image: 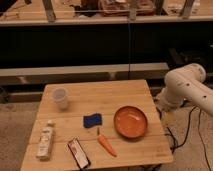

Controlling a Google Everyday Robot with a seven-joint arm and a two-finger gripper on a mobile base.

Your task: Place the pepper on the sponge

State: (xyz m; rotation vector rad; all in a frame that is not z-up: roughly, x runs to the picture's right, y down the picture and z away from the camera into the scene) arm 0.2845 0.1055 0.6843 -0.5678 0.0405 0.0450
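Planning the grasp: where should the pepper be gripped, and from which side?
Likely grip the pepper at its thicker stem half from above, across its width: it lies flat, slender. The gripper is unseen; only the arm shows, right of the table.

This looks like a robot lab: a white arm (186,86) beside a wooden table (107,92), metal shelving (90,20) behind, cables (192,135) on the floor (15,125). The gripper is out of view.

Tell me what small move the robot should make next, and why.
Probably swing the white arm toward the slender orange pepper: it lies untouched at the front edge, apart from the dark blue sponge; the gripper is out of view.
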